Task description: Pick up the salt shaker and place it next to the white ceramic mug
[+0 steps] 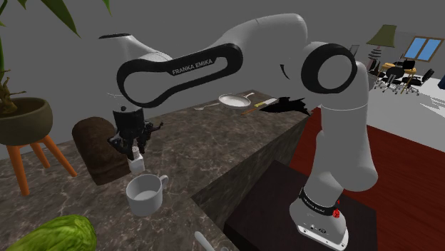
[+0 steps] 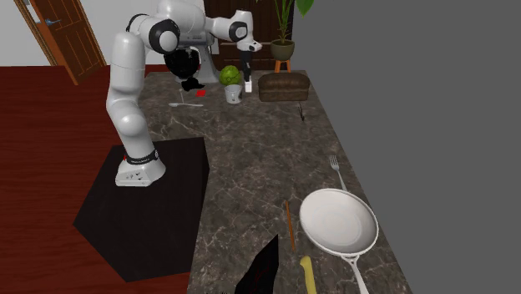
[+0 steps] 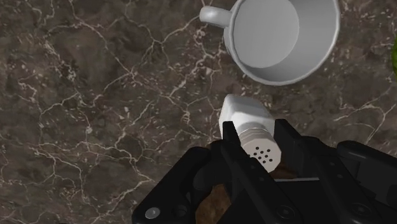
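My black gripper (image 1: 134, 152) is shut on a white salt shaker (image 1: 135, 166), clasping it near its perforated cap. In the wrist view the shaker (image 3: 247, 121) sits between the fingers (image 3: 219, 156), its base pointing at the dark marble counter. A white mug (image 3: 283, 38) stands upright just beyond the shaker, handle to one side, a small gap between them. In the shoulder view the mug (image 1: 145, 194) is right in front of the shaker. Whether the shaker's base touches the counter I cannot tell. The second exterior view has the gripper (image 2: 248, 77) beside the mug (image 2: 233, 93).
A brown loaf (image 1: 100, 150) lies just behind the gripper. A green lettuce (image 1: 53, 234) sits at the counter's near corner. Farther along the counter (image 2: 250, 167) are a white pan (image 2: 338, 219), a fork (image 2: 336, 171) and a knife. A potted plant on a stool (image 1: 25, 125) stands at the shoulder view's left.
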You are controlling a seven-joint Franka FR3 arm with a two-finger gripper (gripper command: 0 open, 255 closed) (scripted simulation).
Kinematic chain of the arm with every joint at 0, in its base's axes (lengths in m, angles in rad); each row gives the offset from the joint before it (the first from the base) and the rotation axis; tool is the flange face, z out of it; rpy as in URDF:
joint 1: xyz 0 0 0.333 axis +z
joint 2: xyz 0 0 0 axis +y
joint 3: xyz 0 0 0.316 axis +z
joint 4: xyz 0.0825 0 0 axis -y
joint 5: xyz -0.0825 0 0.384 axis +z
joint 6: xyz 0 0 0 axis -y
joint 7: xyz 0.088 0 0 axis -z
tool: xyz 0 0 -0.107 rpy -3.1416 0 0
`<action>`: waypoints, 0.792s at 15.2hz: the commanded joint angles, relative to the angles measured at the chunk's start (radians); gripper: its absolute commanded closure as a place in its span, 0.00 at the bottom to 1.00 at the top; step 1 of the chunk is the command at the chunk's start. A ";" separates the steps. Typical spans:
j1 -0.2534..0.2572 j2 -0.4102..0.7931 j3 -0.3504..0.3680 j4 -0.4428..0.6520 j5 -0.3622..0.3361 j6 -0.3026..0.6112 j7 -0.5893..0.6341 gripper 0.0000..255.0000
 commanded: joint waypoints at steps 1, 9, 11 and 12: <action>-0.001 0.004 -0.001 -0.022 -0.001 0.026 0.000 1.00; 0.000 0.034 -0.004 -0.086 -0.008 0.120 0.005 1.00; 0.000 0.036 -0.004 -0.089 -0.009 0.125 0.006 1.00; 0.000 0.036 -0.004 -0.089 -0.009 0.125 0.006 1.00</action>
